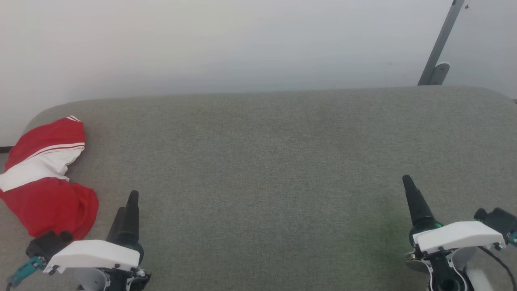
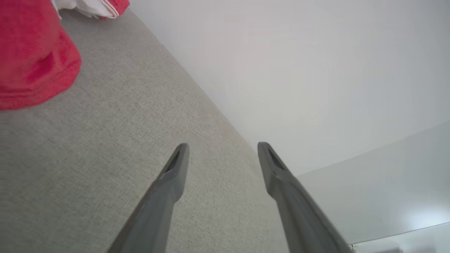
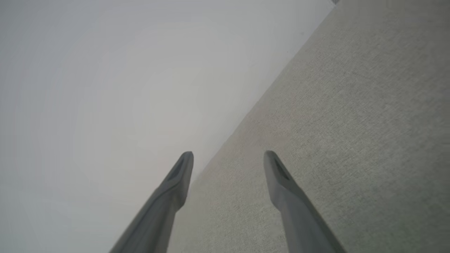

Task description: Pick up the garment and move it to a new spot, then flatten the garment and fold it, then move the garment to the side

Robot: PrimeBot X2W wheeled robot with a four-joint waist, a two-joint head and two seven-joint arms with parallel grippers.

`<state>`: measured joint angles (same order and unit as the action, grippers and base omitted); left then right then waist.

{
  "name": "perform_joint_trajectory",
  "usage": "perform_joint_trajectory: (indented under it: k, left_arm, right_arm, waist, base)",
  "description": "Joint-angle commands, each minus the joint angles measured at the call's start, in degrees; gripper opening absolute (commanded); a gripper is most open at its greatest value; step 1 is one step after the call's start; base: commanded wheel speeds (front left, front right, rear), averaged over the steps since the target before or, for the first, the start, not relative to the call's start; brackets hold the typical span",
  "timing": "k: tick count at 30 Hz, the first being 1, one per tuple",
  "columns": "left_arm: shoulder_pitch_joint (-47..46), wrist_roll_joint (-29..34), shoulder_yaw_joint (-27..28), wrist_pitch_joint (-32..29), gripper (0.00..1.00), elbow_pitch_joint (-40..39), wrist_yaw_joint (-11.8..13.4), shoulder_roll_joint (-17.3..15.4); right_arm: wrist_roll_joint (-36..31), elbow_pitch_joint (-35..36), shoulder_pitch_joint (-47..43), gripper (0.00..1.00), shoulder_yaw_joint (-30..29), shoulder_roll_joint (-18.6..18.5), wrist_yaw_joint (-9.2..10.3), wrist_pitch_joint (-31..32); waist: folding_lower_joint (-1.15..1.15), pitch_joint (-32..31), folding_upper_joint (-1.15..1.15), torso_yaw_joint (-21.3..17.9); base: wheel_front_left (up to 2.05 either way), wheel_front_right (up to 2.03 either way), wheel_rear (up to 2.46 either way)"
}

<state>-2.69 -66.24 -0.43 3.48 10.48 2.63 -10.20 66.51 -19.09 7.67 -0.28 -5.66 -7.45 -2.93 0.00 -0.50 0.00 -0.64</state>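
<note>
One grey fabric-covered surface [image 1: 262, 161], broad, beneath both arms. Red jersey [image 1: 44, 178] bunched just left of left gripper [image 2: 221, 149], slightly ahead, not touching; far left of right gripper [image 3: 228, 158]. Both grippers spread wide, empty. Jersey likely light, limp, slippery: pinch raised fold by striped trim [image 1: 60, 147]; expect drape.
</note>
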Motion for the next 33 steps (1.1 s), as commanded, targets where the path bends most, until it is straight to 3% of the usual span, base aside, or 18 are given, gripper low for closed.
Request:
perform_joint_trajectory:
  k: [1, 13, 33]
  left_arm:
    - [-0.7, 2.5, -0.3, 0.6, 1.0, -0.6, 0.5, -0.6]
    - [-1.0, 17.7, -2.3, 2.9, 1.0, 1.1, 2.3, -3.4]
    - [-0.3, 30.6, -1.8, 5.9, 1.0, 1.4, 2.5, -4.8]
  right_arm:
    - [-3.2, 0.2, 1.9, 1.0, -0.2, -0.4, -0.03, -0.2]
    - [-19.7, 1.0, 1.9, 1.0, -2.4, 0.4, -0.03, 0.3]
    - [-32.7, 2.8, 1.4, 1.0, -4.6, 0.9, -0.04, -0.4]
  waist:
    - [0.0, 0.0, 0.0, -0.1]
    - [0.0, -0.3, 0.0, -0.6]
    - [0.0, -0.5, 0.0, -0.9]
  base:
    - [0.0, 0.0, 0.0]
    - [0.0, 0.0, 0.0]
    - [0.0, 0.0, 0.0]
